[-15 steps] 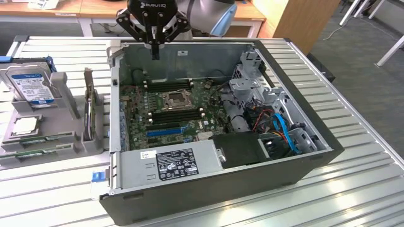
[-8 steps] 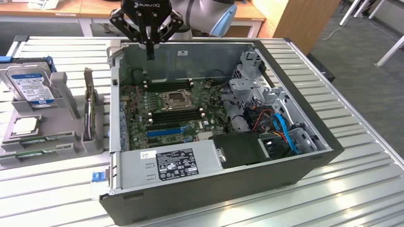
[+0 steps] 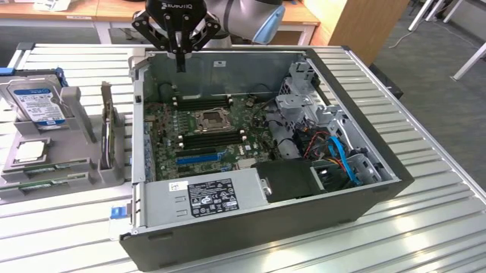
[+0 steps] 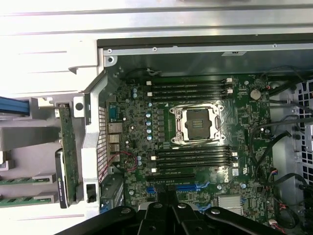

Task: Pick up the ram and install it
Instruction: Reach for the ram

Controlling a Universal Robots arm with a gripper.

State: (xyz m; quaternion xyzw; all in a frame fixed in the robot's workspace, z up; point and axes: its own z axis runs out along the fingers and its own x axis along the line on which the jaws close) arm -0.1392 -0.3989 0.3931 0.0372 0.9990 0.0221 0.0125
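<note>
The claw [image 3: 181,67] was seen poised over the far edge of the open computer case [image 3: 266,233], its tip hanging just inside the far wall. Its fingers were drawn together into one narrow bar, and nothing could be made out between them. In the wrist view the claw [image 4: 169,200] was looking down on the motherboard [image 4: 195,147].

On the motherboard [image 3: 205,136] the processor socket [image 3: 213,120] was found in the middle, with its metal frame closed over it. Two banks of memory slots [image 3: 201,102] were set on either side of it, and every slot appeared unfilled. A grey power supply [image 3: 205,196] with a black label was fitted along the near wall of the case.

The ram [image 3: 49,168] was lying outside the case, well apart from the claw, in a grey holder [image 3: 83,122] on the table [image 3: 425,227] at the exterior view's left. A second stick [image 3: 38,183] was laid just beside it, parallel. In the wrist view the ram [image 4: 27,180] and the second stick [image 4: 24,199] were seen as green strips.

In the same holder a hard drive [image 3: 38,105] was propped up, a small square processor chip [image 3: 31,151] was laid flat, and a green card [image 3: 106,133] was stood on edge close to the case wall.
</note>
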